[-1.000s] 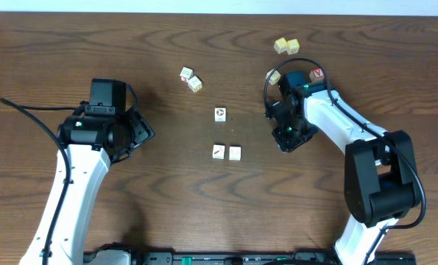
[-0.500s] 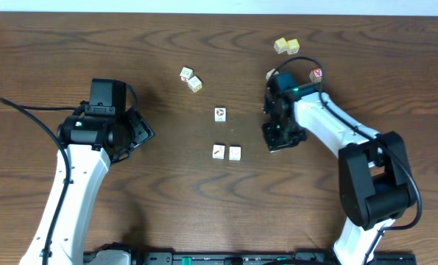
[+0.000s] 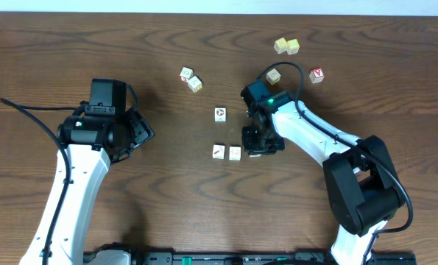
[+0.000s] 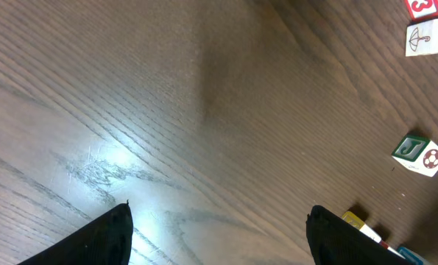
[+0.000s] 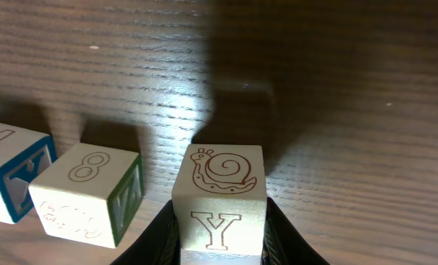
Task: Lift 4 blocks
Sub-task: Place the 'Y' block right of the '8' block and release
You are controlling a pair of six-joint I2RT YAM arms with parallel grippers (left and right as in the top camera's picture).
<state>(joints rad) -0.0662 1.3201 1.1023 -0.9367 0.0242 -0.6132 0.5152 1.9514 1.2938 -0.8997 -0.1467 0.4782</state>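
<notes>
Right now my right gripper [image 5: 221, 243] is pinched narrow on the snail block [image 5: 220, 193], one jaw on each side, with the snail face and a Y twd the wrist cam. Just off the gripper's side sits the 8 block [image 5: 86, 193], close but w/ a gap. Past that is the blue-edged block [image 5: 9, 177], touching the 8 or nearly, can't tell which. The ring block [image 3: 220, 114] is further from the gripper, alone on the table [image 3: 167, 213]. My left gripper [image 4: 219, 239] hangs wide open over bare wood w/ nothing between the jaws, well apart from all four. Step, as I read it: one of 4 blocks is in hand, prob low over the table. Whether its base is clear of the wood I can't tell, since that part is hidden. Next move calls for setting the block down w/o nudging the 8 block, then opening the jaws. The other 3 sit on the table, not yet lifted, so I'd put this approx a quarter in at best.
</notes>
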